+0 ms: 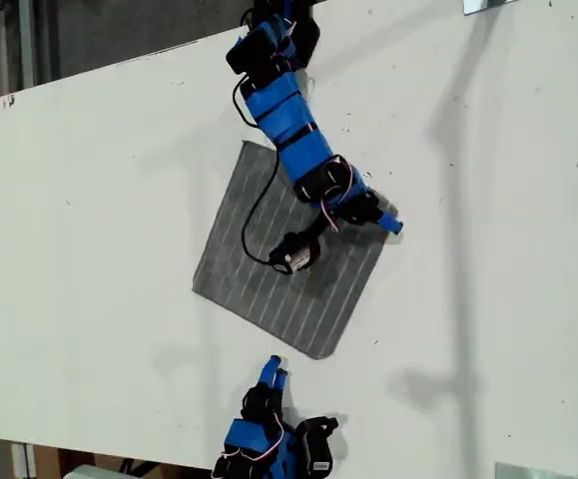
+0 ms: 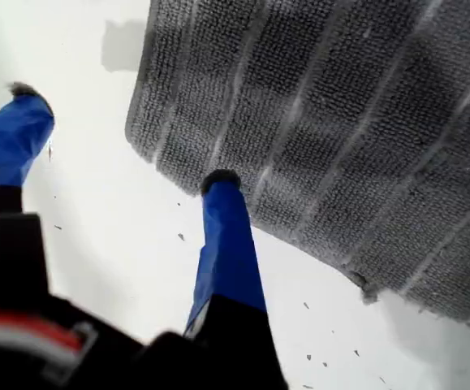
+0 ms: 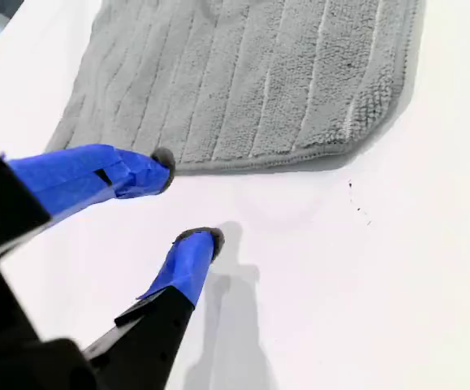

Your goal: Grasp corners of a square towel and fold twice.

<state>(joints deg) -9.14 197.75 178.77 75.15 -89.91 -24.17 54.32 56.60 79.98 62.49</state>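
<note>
The grey striped towel [image 1: 241, 271] lies flat on the white table, turned like a diamond. My first gripper [image 1: 386, 224] reaches over it from the far side and sits at the corner [image 1: 378, 241] toward the exterior view's right. In the first wrist view that gripper [image 2: 125, 134] is open, one fingertip [image 2: 218, 180] above the towel [image 2: 340, 122] edge beside a rounded corner [image 2: 137, 134]. My second gripper [image 1: 272, 371] is near the table's front edge, just short of the nearest corner [image 1: 314, 354]. It [image 3: 186, 197] is open and empty, close to the towel [image 3: 243, 73] hem.
The first arm's blue links [image 1: 284, 110] and a black cable [image 1: 254, 215] hang above the towel's far half. White table [image 1: 89, 220] surface spreads on both sides. The table's front edge [image 1: 119, 454] runs just behind the second arm.
</note>
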